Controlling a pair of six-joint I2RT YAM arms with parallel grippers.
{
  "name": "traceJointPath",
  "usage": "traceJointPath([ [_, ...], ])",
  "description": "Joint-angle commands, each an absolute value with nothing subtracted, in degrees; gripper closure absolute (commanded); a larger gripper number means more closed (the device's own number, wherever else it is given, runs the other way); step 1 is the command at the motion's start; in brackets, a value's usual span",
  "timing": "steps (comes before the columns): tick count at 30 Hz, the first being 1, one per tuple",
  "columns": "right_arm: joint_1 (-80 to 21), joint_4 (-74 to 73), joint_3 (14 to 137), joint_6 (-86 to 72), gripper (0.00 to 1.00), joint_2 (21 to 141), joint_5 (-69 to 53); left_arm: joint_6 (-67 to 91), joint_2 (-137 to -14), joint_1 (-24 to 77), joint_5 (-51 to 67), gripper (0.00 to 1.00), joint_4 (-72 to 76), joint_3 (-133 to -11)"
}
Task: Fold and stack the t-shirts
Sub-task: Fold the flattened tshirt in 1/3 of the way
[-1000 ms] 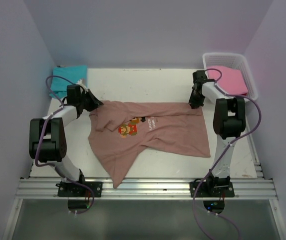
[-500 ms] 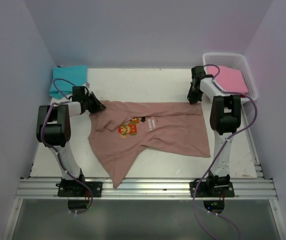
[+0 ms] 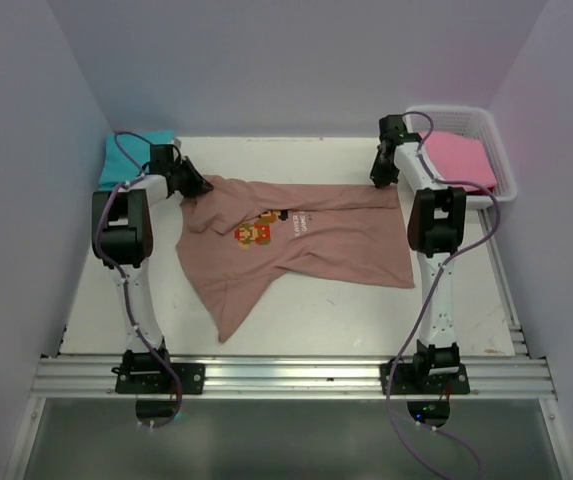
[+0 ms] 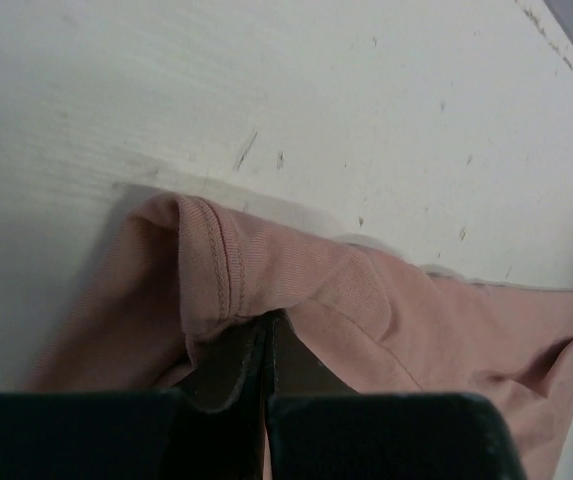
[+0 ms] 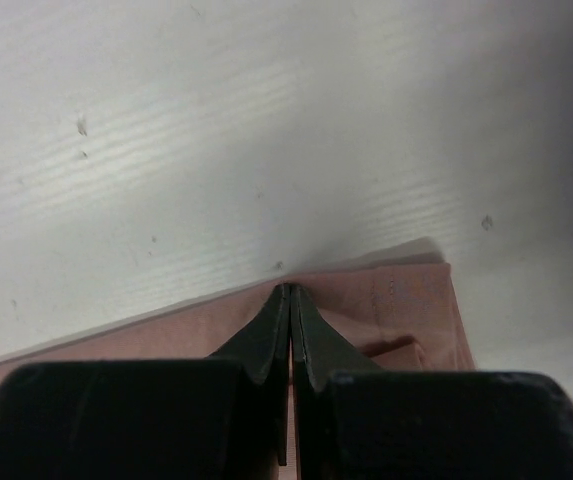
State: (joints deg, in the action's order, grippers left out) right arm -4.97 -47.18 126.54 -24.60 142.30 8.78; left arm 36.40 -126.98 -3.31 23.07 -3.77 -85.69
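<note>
You had a scuffed white table. Salmon-brown tee lay spread and creased across the middle, print up, with one end trailing toward the near edge. Folded teal tee sat in the far-left corner and a white basket in the far-right corner.

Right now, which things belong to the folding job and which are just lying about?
Job: salmon-brown t-shirt, pinched by left gripper and right gripper; teal t-shirt; pink t-shirt.
Lying about: white basket holding the pink t-shirt; table.
</note>
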Motion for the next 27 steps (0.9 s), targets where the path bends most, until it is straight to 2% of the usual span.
traceJointPath([
  [1, -5.0, -48.9, 132.4, -24.6, 1.0, 146.1, 8.4, 35.9, -130.5, -4.0, 21.5, 1.0, -7.9, -94.4],
  [5, -5.0, -46.8, 133.9, -24.2, 1.0, 144.1, 10.5, 37.0, -131.3, -5.0, 24.4, 1.0, -6.6, -98.1],
  [11, -5.0, -31.1, 116.2, -23.5, 1.0, 128.5, 11.8, 38.8, -120.0, -5.3, 26.5, 1.0, 6.1, -89.4],
  [13, -5.1, -30.2, 115.3, -22.8, 1.0, 126.6, 12.0, 38.7, -116.2, -5.3, 26.3, 1.0, 6.0, -87.8],
  [22, -5.0, -34.9, 114.5, -23.8, 1.0, 125.4, 10.6, 37.6, -107.5, -5.3, 25.4, 1.0, 3.9, -76.5],
  [27, -5.0, -35.4, 115.9, -23.9, 1.0, 128.8, 6.3, 37.9, -105.7, -5.2, 25.5, 1.0, 5.4, -73.0],
])
